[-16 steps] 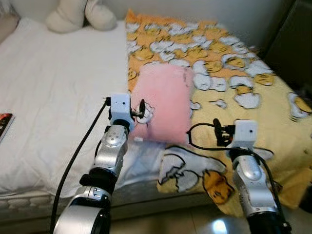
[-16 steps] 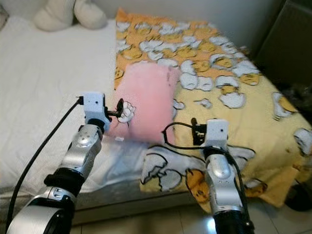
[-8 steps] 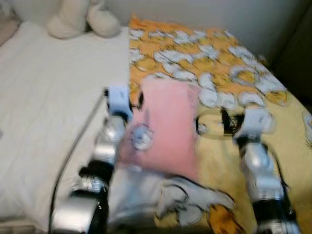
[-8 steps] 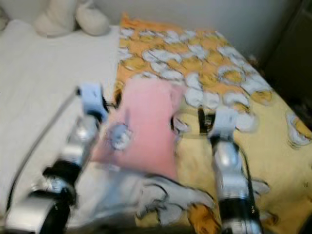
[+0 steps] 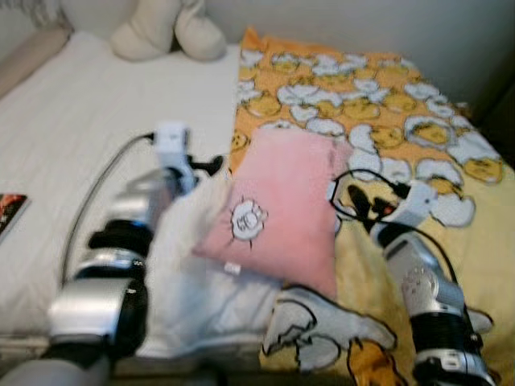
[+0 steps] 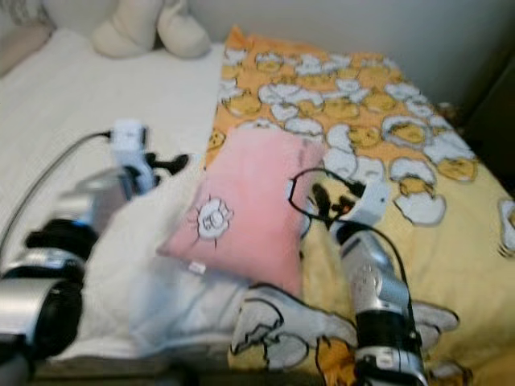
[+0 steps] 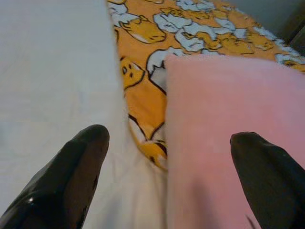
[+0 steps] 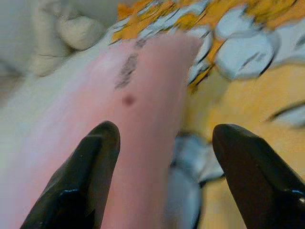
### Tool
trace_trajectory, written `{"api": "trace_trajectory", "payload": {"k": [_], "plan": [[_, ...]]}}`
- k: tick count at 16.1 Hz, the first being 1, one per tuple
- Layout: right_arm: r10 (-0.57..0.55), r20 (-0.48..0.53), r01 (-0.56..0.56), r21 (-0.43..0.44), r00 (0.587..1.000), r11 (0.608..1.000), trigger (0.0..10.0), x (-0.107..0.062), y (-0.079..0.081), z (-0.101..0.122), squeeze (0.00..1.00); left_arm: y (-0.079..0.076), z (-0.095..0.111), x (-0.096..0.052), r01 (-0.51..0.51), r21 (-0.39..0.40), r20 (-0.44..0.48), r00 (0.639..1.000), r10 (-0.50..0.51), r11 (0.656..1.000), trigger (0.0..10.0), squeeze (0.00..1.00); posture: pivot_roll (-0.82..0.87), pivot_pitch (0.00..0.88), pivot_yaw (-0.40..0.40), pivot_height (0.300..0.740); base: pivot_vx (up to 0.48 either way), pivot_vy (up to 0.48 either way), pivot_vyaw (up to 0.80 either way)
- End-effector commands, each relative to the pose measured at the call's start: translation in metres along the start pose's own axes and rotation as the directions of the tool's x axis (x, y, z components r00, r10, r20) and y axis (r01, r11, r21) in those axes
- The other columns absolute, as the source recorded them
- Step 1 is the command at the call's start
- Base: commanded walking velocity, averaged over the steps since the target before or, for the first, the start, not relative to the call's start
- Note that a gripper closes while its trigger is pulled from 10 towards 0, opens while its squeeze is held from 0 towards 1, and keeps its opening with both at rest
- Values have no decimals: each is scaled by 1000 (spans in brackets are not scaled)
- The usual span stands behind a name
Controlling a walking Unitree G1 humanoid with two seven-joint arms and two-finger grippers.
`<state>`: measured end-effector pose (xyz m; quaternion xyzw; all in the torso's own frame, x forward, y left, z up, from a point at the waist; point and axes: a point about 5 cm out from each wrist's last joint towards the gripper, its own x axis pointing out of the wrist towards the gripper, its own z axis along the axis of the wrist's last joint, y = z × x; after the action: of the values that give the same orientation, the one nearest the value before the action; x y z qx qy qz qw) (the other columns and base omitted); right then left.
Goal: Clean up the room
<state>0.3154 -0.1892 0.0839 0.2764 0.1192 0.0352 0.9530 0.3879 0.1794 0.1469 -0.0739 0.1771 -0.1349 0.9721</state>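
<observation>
Pink pillow (image 5: pixel 278 205) now lying on the blanket (image 5: pixel 378 104), both arms blurred, left tool (image 7: pixel 167 157) and right tool (image 8: pixel 164 157) spread wide at its nine and three o'clock edges.

White bed (image 5: pixel 72 121): yellow duck blanket (image 5: pixel 386 104), pink pillow (image 5: pixel 282 209), plush toy (image 5: pixel 169 32).

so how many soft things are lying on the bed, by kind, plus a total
square pink pillow with a small cartoon patch: 1
yellow and orange blanket printed with white cartoon eggs: 1
cream plush toy at the head of the bed: 1
total: 3
</observation>
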Motion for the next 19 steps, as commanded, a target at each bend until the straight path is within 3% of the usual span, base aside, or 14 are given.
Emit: {"api": "trace_trajectory", "payload": {"k": [1, 2, 4, 7, 11, 14, 19], "plan": [[21, -23, -20, 43, 1000, 999, 10000, -3, -1, -3, 0, -5, 1, 1, 38, -5, -7, 999, -38, 999, 10000, 0, 82, 0, -38, 740, 0, 0, 0], [11, -67, -8, 51, 998, 999, 10000, -1, -6, -16, 0, 1, -7, 1, 37, -20, -26, 999, -38, 999, 10000, 0, 87, 0, -36, 740, 0, 0, 0], [11, -89, -9, 20, 996, 1000, 10000, 5, -10, -22, 0, -2, -16, 5, 6, -12, -12, 1000, -6, 1000, 10000, 0, 99, 13, -41, 740, 0, 0, 0], [12, -19, -14, -113, 1000, 993, 10000, 13, 0, -7, 0, -19, -10, 14, -16, 78, 75, 997, 10, 997, 10000, 0, 68, 58, -40, 740, 0, 0, 0], [30, 65, -12, -263, 997, 965, 10000, 18, 12, 0, 0, -41, 0, 22, -13, 129, 153, 988, -7, 992, 10000, 0, 35, 145, -44, 740, 0, 0, 0], [7, 60, 5, -201, 998, 980, 10000, 19, 10, -9, 0, -55, -18, 27, 2, 119, 81, 997, -12, 993, 10000, 0, -11, 211, -37, 740, 0, 0, 0], [3, -12, -4, -109, 1000, 994, 10000, 35, 16, -22, 0, -60, -51, 28, -52, 129, -27, 998, 55, 990, 10000, 0, -68, 244, -16, 740, 0, 0, 0]]}}
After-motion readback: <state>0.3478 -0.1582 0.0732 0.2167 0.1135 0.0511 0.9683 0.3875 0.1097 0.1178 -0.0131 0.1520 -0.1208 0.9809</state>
